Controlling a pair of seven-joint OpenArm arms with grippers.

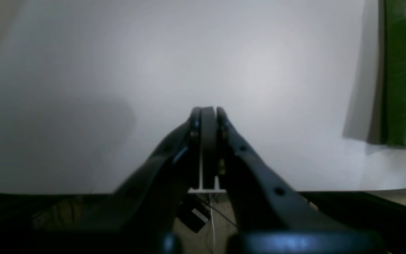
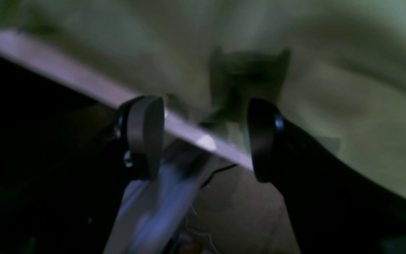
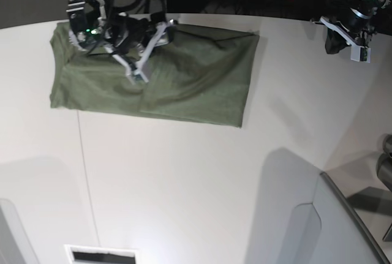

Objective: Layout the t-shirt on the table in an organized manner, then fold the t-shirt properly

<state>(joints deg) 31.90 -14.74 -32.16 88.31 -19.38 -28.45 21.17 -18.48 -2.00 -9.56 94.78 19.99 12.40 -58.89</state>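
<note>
Right pincer (image 2: 204, 137): jaws stand well apart, nothing between them. In the right wrist view the gap frames the table's far edge, with the olive-green t-shirt (image 2: 330, 88) just beyond the fingertips; the blur does not let me tell whether a pad touches the cloth. In the base view this pincer (image 3: 138, 75) sits over the upper left part of the t-shirt (image 3: 196, 80).

Left pincer (image 1: 208, 116): jaws pressed together, holding nothing, above the bare white table (image 1: 153, 70). In the base view it (image 3: 340, 37) hovers at the far right edge, well apart from the garment.

T-shirt: lies flattened in a rough rectangle on the far left part of the table (image 3: 184, 178), its top edge along the far rim, a few creases across the middle.
</note>
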